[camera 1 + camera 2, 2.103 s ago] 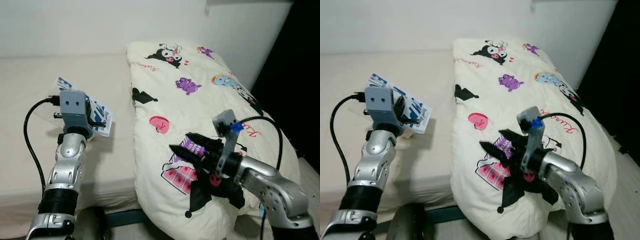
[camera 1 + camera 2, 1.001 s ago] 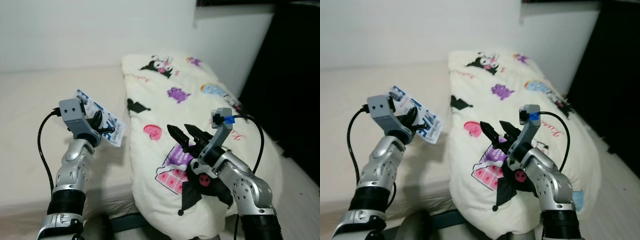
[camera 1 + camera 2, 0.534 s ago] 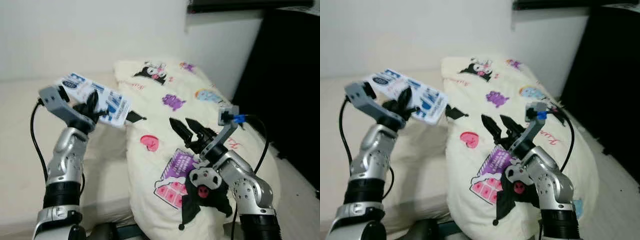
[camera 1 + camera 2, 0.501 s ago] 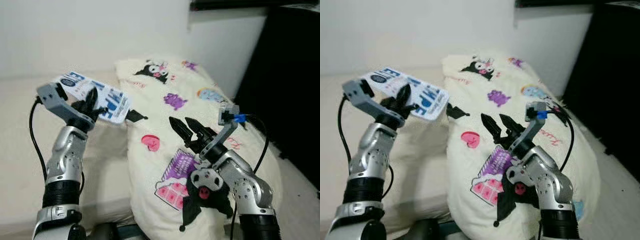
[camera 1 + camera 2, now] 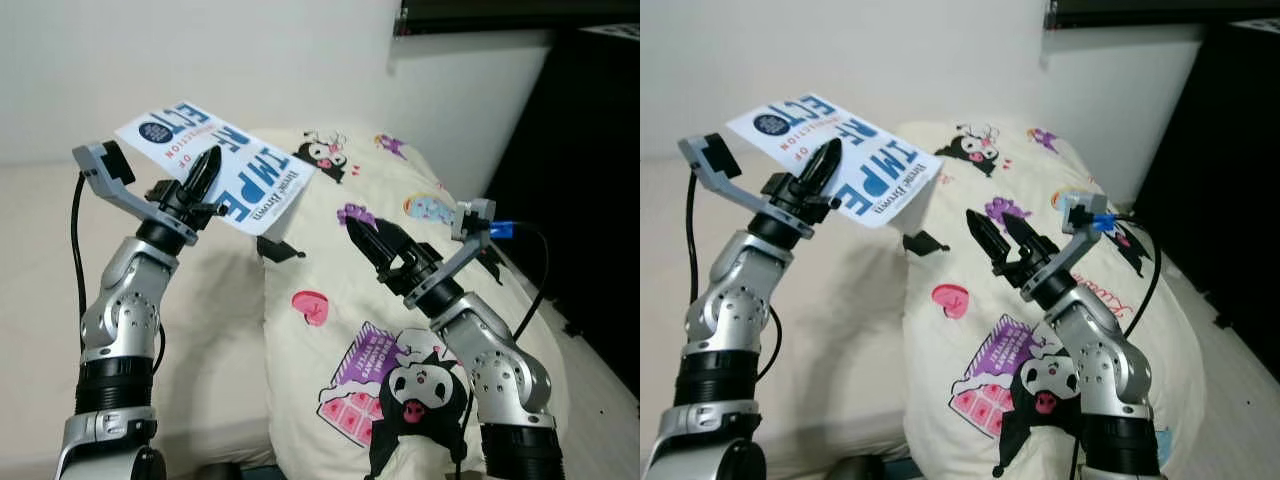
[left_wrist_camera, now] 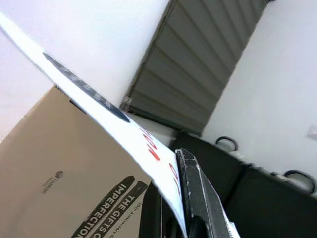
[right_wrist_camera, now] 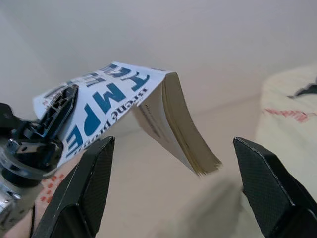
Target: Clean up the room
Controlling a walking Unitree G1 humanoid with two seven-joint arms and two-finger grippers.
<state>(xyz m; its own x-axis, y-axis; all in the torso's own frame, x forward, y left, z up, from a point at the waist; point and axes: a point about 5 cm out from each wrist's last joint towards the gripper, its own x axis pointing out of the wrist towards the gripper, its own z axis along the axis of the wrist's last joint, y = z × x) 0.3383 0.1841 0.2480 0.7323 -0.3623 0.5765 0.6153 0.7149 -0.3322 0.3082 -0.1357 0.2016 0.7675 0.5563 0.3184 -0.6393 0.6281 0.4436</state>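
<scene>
The left gripper (image 5: pixel 203 183) is raised high on the left, its two black fingers (image 5: pixel 818 165) clamped on a paperback book (image 5: pixel 222 170) with a white cover and large blue letters. One finger lies across the cover and the book juts out to the right, tilted, its free corner hanging above the near left edge of the pillow (image 5: pixel 400 330). In the right wrist view the book (image 7: pixel 148 106) droops a little at its page edge, with the left gripper (image 7: pixel 47 124) pinching its far end.

The right gripper (image 5: pixel 378 243) is lifted over the pillow, its fingers (image 7: pixel 84 191) spread wide with nothing between them, pointing left toward the book and held apart from it.

The pillow is cream with cartoon prints in black, pink and purple, and lies along the right side of a beige bed (image 5: pixel 40 300). A plain white wall (image 5: pixel 200 60) runs behind the bed, and a dark opening (image 5: pixel 590 170) stands on the far right. In the left wrist view the book's brown inside page (image 6: pixel 59 173) with dark lettering sits beside grey slatted blinds (image 6: pixel 198 64)
</scene>
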